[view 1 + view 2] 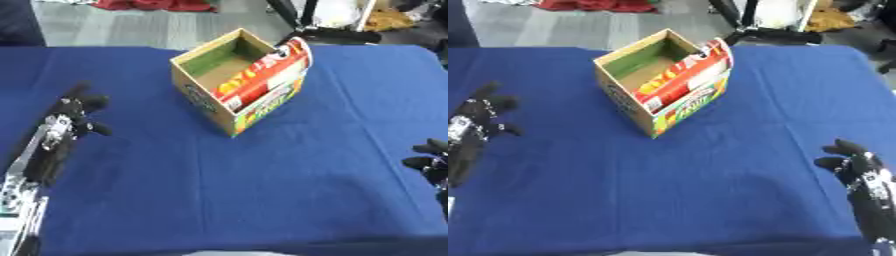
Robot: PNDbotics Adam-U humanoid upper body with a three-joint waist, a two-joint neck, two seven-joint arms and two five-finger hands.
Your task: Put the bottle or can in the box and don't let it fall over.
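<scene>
Currently: can [262, 75] leans tilted inside box [203, 95]; both hands relaxed-open, holding nothing. Left hand [74, 115], right hand [855, 162] well apart. Advice: stand can upright gently.

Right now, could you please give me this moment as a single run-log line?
can: in box, leaning on right wall, not upright | left hand: open, apart on cloth | right hand: open, idle lower right

I see even, diffuse overhead light, moderately bright. Blue tablecloth [262, 190] shows only faint soft shadows, one beside the cardboard box [203, 97]. Slight glare on the red-and-white can [262, 75]. Both views soft overall, blocky; my hands near the edges are smeared, far floor washed out.
</scene>
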